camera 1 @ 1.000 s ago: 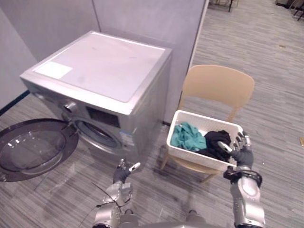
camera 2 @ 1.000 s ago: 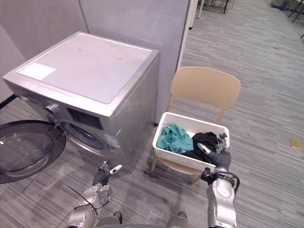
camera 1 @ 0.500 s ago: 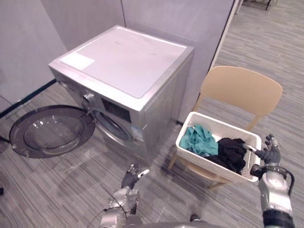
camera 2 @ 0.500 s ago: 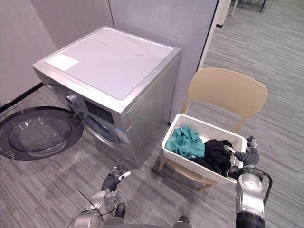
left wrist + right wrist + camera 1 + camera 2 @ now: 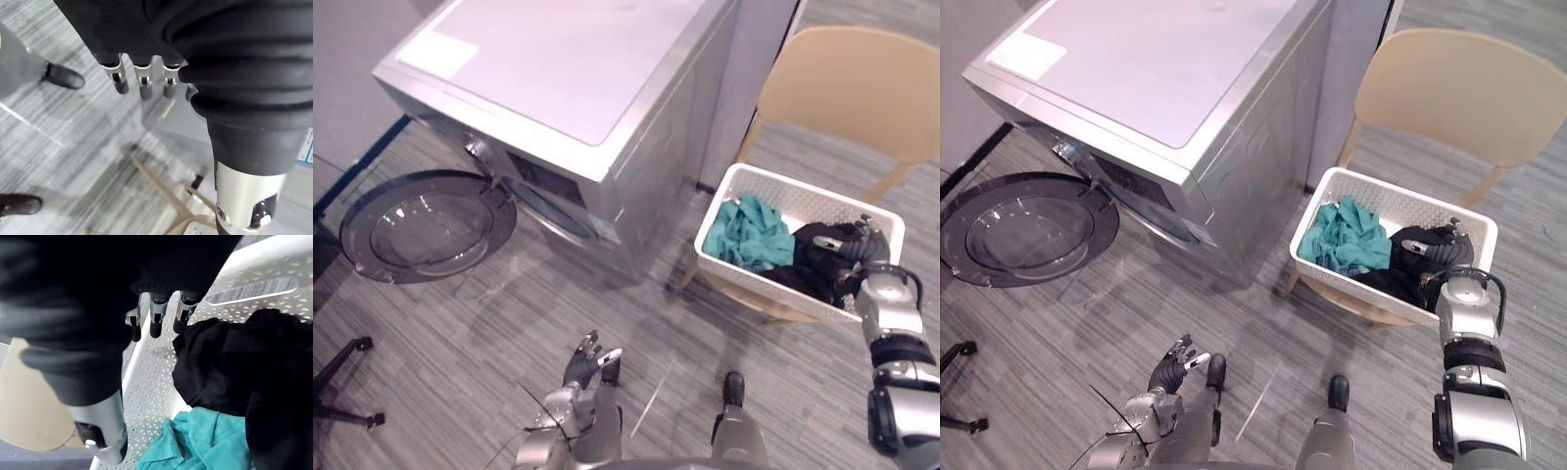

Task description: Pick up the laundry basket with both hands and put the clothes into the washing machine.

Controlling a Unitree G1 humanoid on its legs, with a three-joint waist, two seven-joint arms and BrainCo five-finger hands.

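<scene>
Early stage: laundry basket [image 5: 751, 277] sitting on chair [image 5: 862, 88] at right w/ clothes [image 5: 744, 233] inside, nothing lifted or loaded yet. Right hand [image 5: 864, 245] hovering at basket's right end, fingers loosely extended inside at the black clothes, gripping nothing. Left hand [image 5: 588, 358] hanging low near-left — relaxed, empty, well apart from basket. Washing machine [image 5: 578, 88] door [image 5: 426, 223] standing open at left; floor btwn looking passable.

place: office-like room, staged laundry corner | cues: washing machine [image 5: 568, 88], grey partition wall [image 5: 347, 78], striped grey floor [image 5: 460, 333], chair [image 5: 852, 88]

Dark ribbed robot hand [image 5: 143, 81] covers, silver-grey arms [image 5: 1474, 421]
</scene>
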